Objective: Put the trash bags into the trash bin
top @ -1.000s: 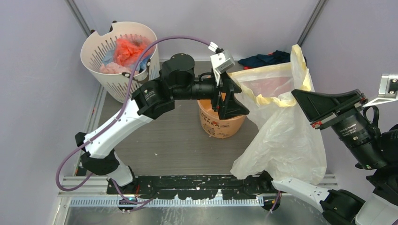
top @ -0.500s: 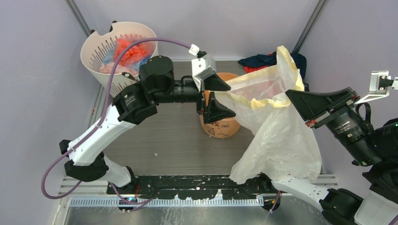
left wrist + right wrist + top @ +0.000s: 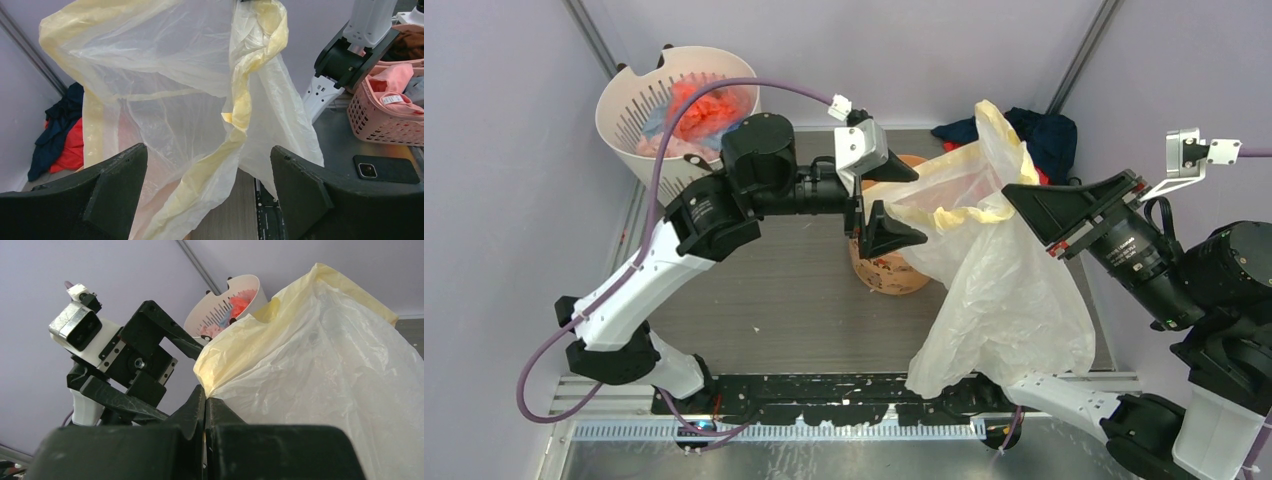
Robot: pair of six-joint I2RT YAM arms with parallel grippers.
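Observation:
The trash bag, a large pale-yellow translucent film, hangs in the air from my right gripper, which is shut on its yellow rim. In the right wrist view the jaws pinch the bag at its edge. My left gripper is wide open at the bag's mouth, above the orange trash bin. The bin is mostly hidden under that gripper and the bag. In the left wrist view a yellow fold of the bag hangs between the open fingers without being pinched.
A white slotted basket with red, pink and blue bundles stands at the back left. A red and navy cloth heap lies at the back right. In the left wrist view, a pink basket and a dark phone sit beyond the table.
The right gripper has carried the bag slightly left toward the bin. The left gripper swung left and stayed open, and the bag's rim now reaches between its fingers.

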